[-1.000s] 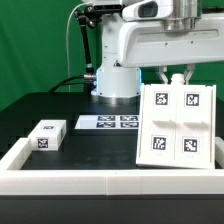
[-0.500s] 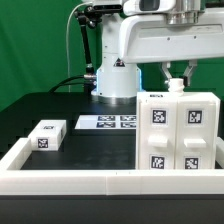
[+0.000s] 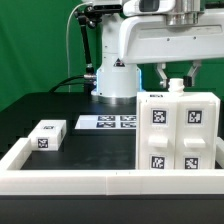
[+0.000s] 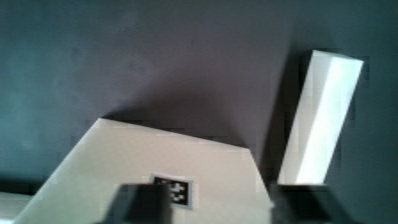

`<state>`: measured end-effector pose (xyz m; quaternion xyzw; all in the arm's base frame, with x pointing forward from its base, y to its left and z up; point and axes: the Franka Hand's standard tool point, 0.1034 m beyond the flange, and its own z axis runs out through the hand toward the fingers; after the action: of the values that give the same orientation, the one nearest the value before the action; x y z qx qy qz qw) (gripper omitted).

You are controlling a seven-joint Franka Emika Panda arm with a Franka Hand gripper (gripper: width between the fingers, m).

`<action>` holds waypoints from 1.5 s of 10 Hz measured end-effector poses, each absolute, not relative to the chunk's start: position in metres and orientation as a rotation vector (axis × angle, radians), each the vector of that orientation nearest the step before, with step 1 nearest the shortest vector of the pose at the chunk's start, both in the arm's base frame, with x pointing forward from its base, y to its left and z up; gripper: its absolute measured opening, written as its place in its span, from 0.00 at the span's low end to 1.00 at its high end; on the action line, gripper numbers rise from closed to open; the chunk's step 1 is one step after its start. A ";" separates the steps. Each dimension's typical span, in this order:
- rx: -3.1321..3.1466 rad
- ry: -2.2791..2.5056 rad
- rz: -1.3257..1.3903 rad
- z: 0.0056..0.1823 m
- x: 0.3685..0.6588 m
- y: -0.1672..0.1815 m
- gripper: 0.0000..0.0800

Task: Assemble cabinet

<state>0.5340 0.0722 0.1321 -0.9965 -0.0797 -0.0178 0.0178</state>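
The cabinet [image 3: 175, 135], a large white box with several square tags on its face, stands upright on the black table at the exterior view's right, against the front border wall. My gripper [image 3: 176, 74] hangs just above its top edge, with the jaws spread apart and nothing clamped between them. In the wrist view the cabinet's white top with one tag [image 4: 160, 160] lies under the gripper [image 4: 217, 200]. One dark finger [image 4: 135, 204] is over the white surface and the other is past its edge.
A small white tagged block [image 3: 47, 134] lies at the exterior view's left. The marker board [image 3: 108, 122] lies flat in front of the robot base [image 3: 115, 80]. A low white border wall [image 3: 70, 180] runs along the front and shows as a long white bar [image 4: 320, 110].
The cabinet was tilted in my gripper a second ago and now stands upright on the table. The fingers have spread wider since half a second ago.
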 end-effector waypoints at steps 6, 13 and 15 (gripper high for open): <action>-3.097 -0.244 -0.052 0.131 0.531 0.070 0.99; -3.144 -0.258 -0.018 0.096 0.453 -0.056 1.00; -3.156 -0.264 -0.020 0.094 0.450 -0.092 1.00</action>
<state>0.4501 -0.0918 0.0941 -0.9964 -0.0834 -0.0064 -0.0128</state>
